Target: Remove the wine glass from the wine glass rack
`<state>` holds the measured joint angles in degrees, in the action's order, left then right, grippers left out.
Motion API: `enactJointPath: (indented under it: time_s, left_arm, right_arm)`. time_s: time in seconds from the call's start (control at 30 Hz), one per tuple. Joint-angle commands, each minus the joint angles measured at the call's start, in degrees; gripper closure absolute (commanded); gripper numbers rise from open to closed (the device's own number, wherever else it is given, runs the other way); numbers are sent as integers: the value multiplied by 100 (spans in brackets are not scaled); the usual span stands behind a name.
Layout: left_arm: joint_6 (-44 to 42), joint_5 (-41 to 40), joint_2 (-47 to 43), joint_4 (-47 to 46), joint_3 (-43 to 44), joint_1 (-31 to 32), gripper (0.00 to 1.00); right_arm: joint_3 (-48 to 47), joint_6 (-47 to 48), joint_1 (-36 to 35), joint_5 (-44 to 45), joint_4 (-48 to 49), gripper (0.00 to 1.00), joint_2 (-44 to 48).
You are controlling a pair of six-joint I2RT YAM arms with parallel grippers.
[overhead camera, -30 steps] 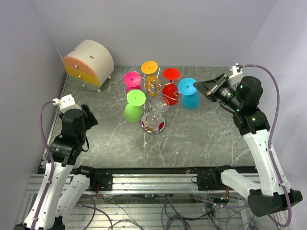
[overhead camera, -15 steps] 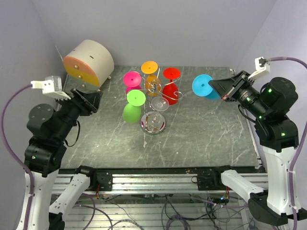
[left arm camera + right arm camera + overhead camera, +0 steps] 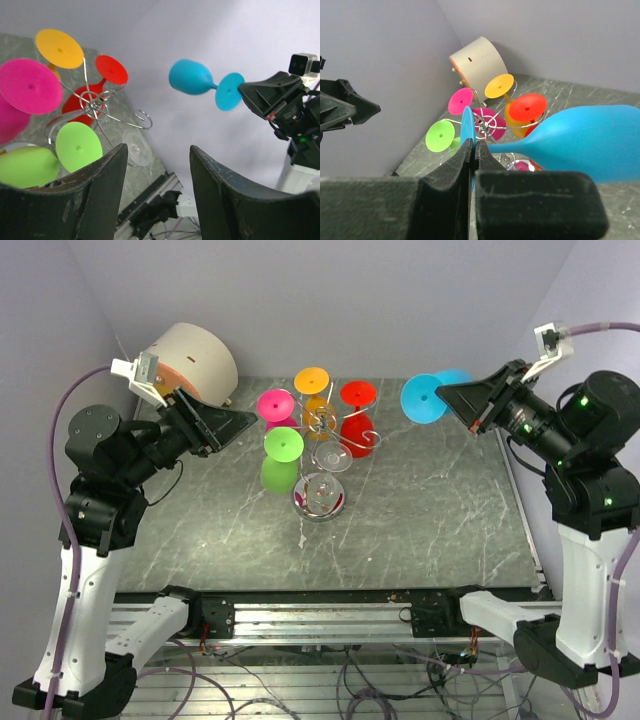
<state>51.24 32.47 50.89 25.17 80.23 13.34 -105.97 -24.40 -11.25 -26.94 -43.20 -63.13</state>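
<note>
We are holding the blue wine glass [image 3: 424,398] in our right hand [image 3: 442,393]. It is hanging in the air to the right of the wine glass rack [image 3: 322,423], well apart from the curled wire arms, so for this glass the lifting-off is looking done. The hand is pinching the flat foot edge-on, its fingers pressed against both faces of the disc. The stem and bowl are lying sideways rather than upright, and nothing but the hand is touching the glass.

Our left hand [image 3: 243,421] is hovering to the left of the rack and somewhat above it, with its fingers spread and nothing between them.

As we are judging it, the setting-down is what is remaining. The glass is not resting anywhere yet, so we are probably facing a handover to our left hand first.

The rack is still carrying a pink glass [image 3: 276,405], an orange glass [image 3: 312,380], a red glass [image 3: 357,393] and a green glass [image 3: 283,444], all hung foot-up around its post. What looks like a clear glass [image 3: 332,457] is sitting near its front — whether those are also ours to take, the task is not telling us.
</note>
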Motion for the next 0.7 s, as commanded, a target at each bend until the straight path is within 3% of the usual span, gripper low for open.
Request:
enactJointPath:
  time_s: [0.0, 0.23, 0.47, 0.67]
  left_arm:
    - [489, 545, -76, 237, 286, 37, 35]
    - [696, 490, -190, 299, 37, 37, 36]
    - [698, 380, -404, 451, -195, 37, 35]
    - [1008, 128, -660, 667, -359, 37, 36]
  right_arm:
    - [-669, 479, 11, -277, 99, 100, -515]
    - [-2015, 803, -289, -162, -119, 100, -1572]
    - [-3553, 1528, -1362, 854, -457, 100, -2827]
    - [-2581, 2700, -3042, 2841, 410, 100, -2439]
